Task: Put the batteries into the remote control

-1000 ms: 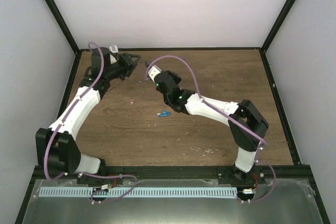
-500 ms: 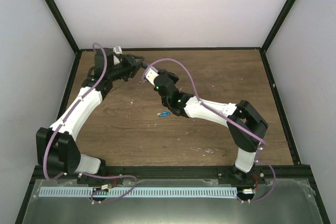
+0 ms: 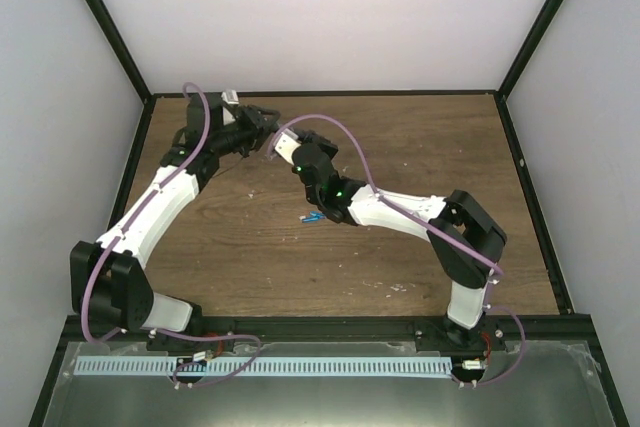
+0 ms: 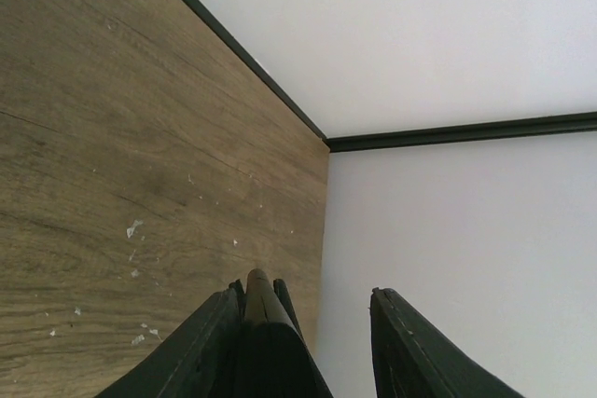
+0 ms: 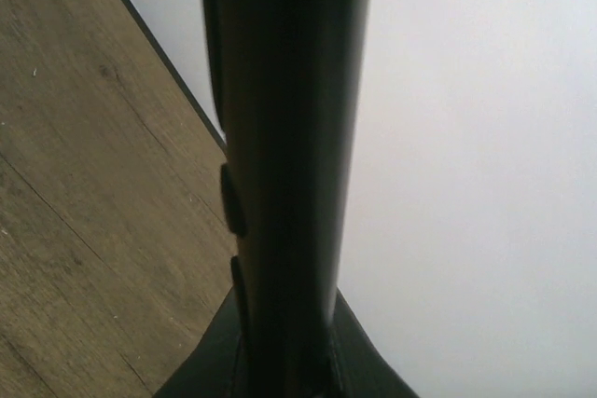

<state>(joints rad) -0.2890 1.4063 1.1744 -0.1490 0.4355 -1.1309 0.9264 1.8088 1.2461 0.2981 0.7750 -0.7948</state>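
The remote control [image 5: 289, 137] is a long black bar that stands up out of my right gripper [image 5: 287, 361], which is shut on its lower end. In the top view the right gripper [image 3: 296, 154] holds the remote [image 3: 285, 136] raised over the back of the table. My left gripper [image 3: 264, 127] is just left of the remote's tip, close to it. In the left wrist view the left gripper [image 4: 306, 297] has its jaws apart, with a dark rounded piece [image 4: 257, 319] against the left finger; I cannot tell what it is. The blue batteries [image 3: 314, 217] lie on the wood under the right forearm.
The wooden table [image 3: 420, 147] is walled on three sides by pale panels with a black frame [image 3: 320, 93]. Small pale flecks [image 4: 133, 228] dot the wood. A purple cable [image 3: 345, 132] loops over the right arm.
My left gripper has swung right toward the remote's tip. My right gripper has shifted slightly left and back with the remote. The batteries have not moved.
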